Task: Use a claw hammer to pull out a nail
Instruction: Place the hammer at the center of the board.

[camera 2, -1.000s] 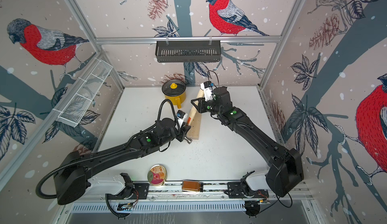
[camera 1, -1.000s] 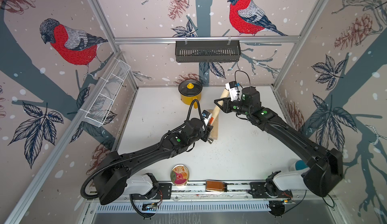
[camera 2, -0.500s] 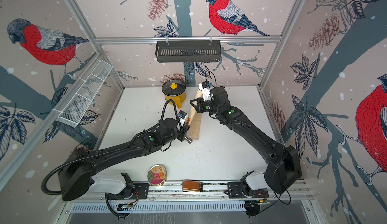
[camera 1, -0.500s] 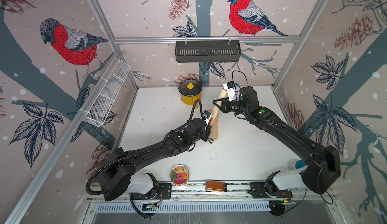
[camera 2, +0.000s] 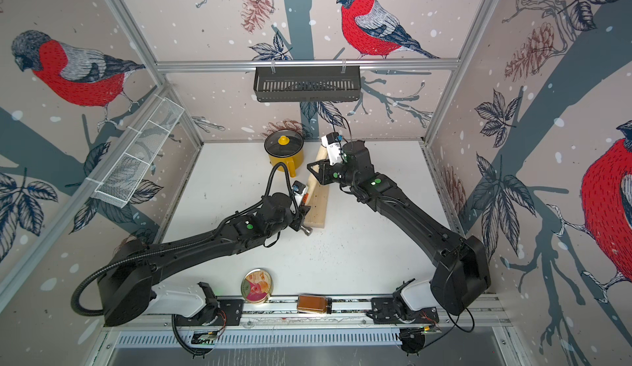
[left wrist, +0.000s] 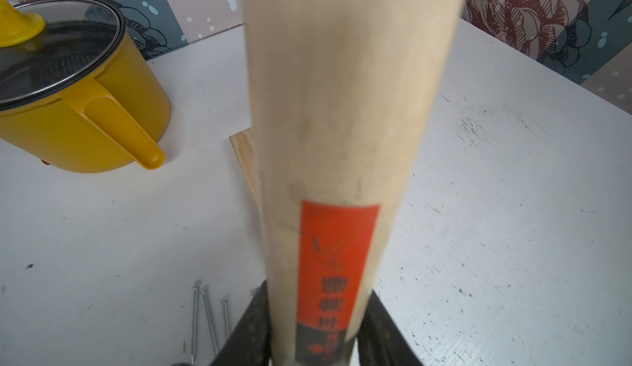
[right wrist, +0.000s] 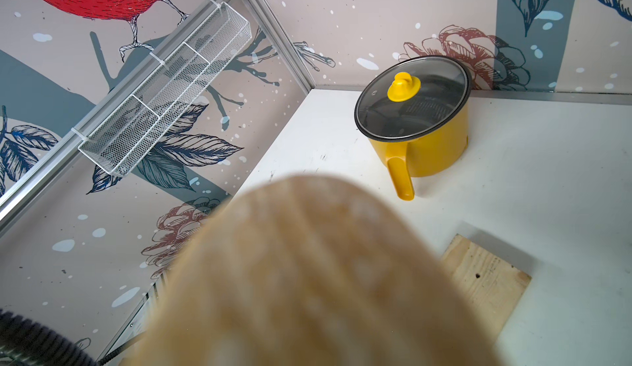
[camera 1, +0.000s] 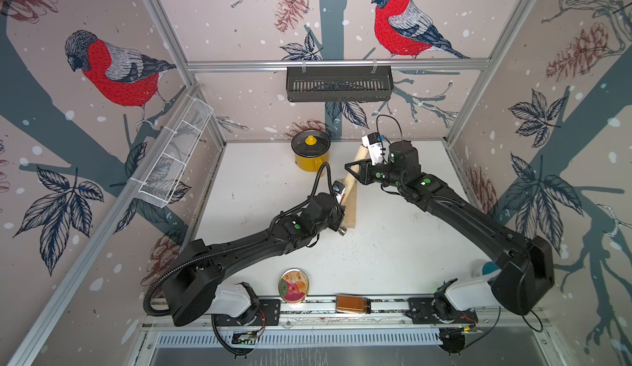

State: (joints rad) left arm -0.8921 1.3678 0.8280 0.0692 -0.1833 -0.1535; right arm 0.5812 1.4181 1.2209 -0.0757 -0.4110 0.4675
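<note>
The claw hammer [camera 1: 350,180] slants up over the wooden board [camera 1: 352,216] mid-worktop [camera 1: 393,241], its head at the board's near end. The left end effector [camera 1: 340,208] clamps the handle low (by the orange label). The right end effector [camera 1: 356,171] is closed around the handle's far end.

The pot [camera 1: 310,152] is set at the table's [camera 1: 393,244] back; the board [camera 1: 351,210] is laid before it, the claw hammer [camera 1: 350,179] slanted above that board, nails [left wrist: 205,313] near it, a tin [camera 1: 293,285] at the front edge.
</note>
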